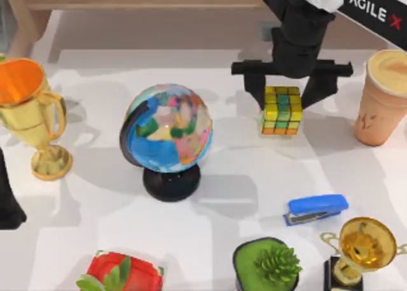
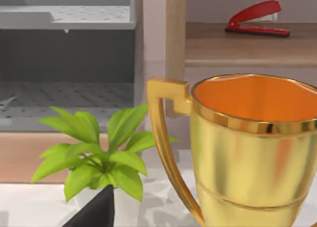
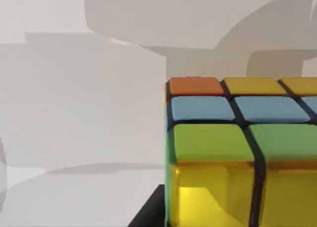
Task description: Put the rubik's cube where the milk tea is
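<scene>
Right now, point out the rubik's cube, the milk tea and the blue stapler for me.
rubik's cube (image 1: 282,107): top view, its yellow-green top face.
milk tea (image 1: 379,113): top view, the peach side wall of the cup.
blue stapler (image 1: 317,207): top view, its blue upper arm.

A big gold cup with an orange inside and a curved handle stands on the white counter. A small green leafy plant stands just beside it. A red stapler lies on a wooden shelf behind them
</scene>
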